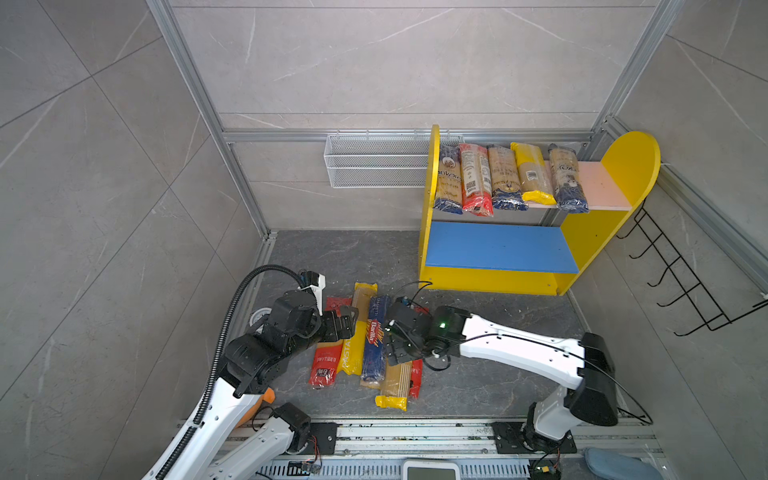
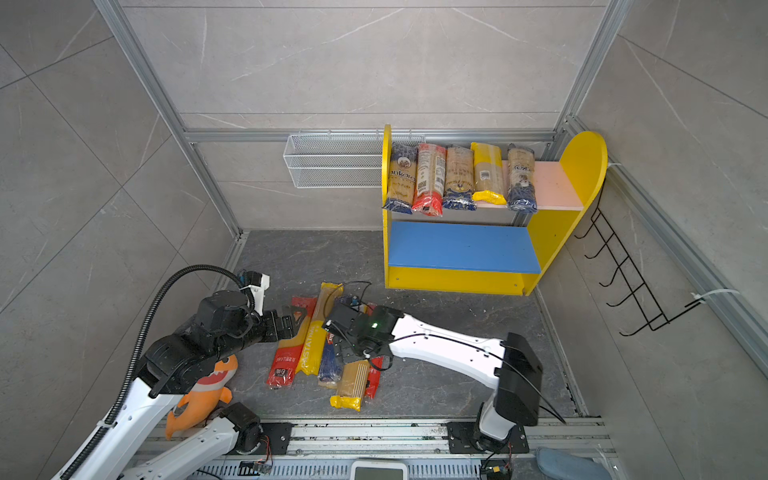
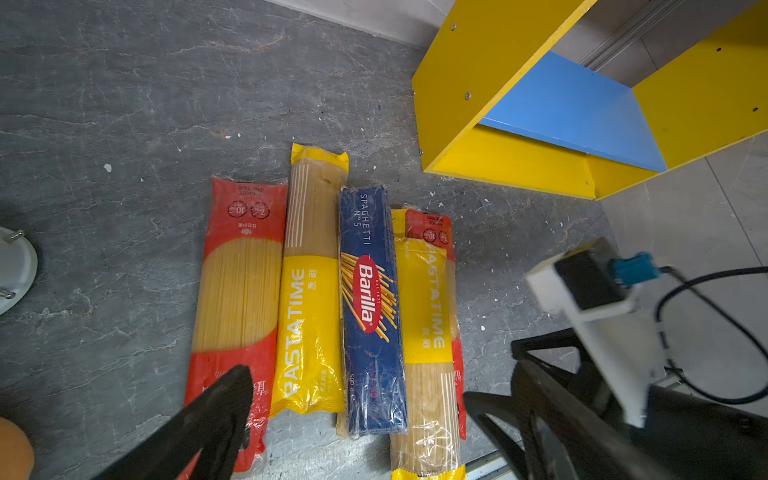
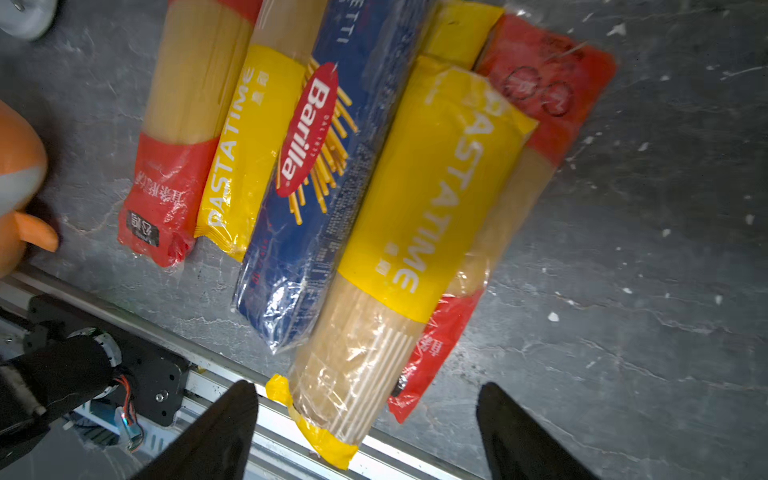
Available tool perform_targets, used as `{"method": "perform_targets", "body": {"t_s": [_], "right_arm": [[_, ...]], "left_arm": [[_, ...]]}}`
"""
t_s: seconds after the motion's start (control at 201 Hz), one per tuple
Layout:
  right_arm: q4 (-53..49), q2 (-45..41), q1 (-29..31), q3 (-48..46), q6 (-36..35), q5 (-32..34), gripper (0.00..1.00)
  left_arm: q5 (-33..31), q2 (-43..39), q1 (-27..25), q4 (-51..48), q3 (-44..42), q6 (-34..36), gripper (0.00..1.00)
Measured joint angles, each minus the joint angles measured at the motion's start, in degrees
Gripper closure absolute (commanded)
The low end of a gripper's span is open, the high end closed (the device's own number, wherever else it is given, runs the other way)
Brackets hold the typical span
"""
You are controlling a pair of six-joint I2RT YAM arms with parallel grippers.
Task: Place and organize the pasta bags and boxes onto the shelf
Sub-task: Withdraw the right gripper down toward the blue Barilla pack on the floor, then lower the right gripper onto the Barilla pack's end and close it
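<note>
Item: my right claw [image 4: 365, 388], jaws apart above the topmost yellow bag [image 4: 432, 187]; hazard: slick film may slip, dragging the red bag [image 4: 552, 83] beneath.

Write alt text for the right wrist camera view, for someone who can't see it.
The open right gripper hovers above spaghetti packs on a dark stone surface: a red-ended bag, a yellow Pastatime bag, a blue Barilla pack, and a second Pastatime bag lying over another red bag. An orange toy lies beside them.
</note>
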Motion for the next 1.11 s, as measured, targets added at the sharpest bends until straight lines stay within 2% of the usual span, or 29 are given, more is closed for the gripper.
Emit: {"method": "perform_targets", "body": {"t_s": [0.254, 0.508, 1.11], "right_arm": [[-2.8, 14.2, 3.3, 14.7, 0.1, 1.9, 0.13], [-6.8, 22.4, 3.3, 18.4, 0.1, 3.9, 0.14], [-8.3, 27.7, 3.3, 21.9, -0.2, 4.2, 0.13]], "left_arm": [[-4.8, -5.1, 0.2, -5.5, 0.0, -0.2, 0.00], [-8.7, -9.4, 0.3, -9.8, 0.1, -1.7, 0.00], [-14.4, -8.6, 0.3, -15.3, 7.0, -1.9, 0.00]]}}
